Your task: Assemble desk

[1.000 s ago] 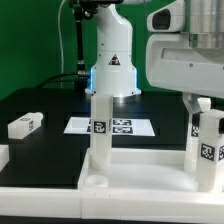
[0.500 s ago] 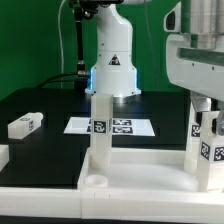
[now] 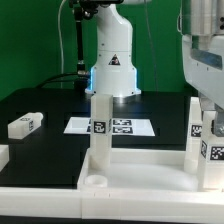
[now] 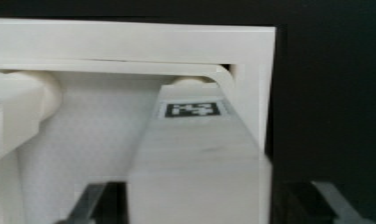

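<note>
Two legs stand in the tabletop [image 3: 120, 206]. The gripper [image 4: 211, 208] straddles a third leg [image 4: 203, 150] there, jaws slightly clear. A loose leg [image 3: 25, 124] waits beside the tabletop.

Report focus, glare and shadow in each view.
Exterior view: even light and mostly sharp; the white tabletop in the foreground is nearly washed out, and the glossy robot base carries highlights. Wrist view: so close that the leg looks soft and its tag is blurred; grey shadow edges the leg.
</note>
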Controlling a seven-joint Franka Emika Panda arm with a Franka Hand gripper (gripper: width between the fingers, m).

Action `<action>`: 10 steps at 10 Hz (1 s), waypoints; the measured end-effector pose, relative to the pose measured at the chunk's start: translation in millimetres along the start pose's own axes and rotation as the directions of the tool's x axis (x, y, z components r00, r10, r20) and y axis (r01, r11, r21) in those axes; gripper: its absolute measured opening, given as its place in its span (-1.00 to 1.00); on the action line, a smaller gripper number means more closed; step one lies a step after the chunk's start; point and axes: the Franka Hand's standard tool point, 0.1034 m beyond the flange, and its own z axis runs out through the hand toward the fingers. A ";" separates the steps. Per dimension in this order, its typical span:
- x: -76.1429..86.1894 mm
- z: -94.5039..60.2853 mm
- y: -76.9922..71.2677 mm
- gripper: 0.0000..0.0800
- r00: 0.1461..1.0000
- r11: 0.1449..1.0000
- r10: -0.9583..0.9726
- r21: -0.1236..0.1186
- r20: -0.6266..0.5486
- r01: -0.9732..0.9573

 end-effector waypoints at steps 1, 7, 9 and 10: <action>0.0 0.1 0.0 0.33 0.999 0.999 -0.047 0.000 0.000 0.047; -11.8 3.4 5.0 0.62 0.815 0.815 -0.579 -0.018 -0.001 0.579; -10.9 2.9 3.7 0.62 0.721 0.721 -0.693 -0.014 -0.002 0.693; -10.9 2.9 3.7 0.62 0.684 0.684 -0.729 -0.014 -0.002 0.729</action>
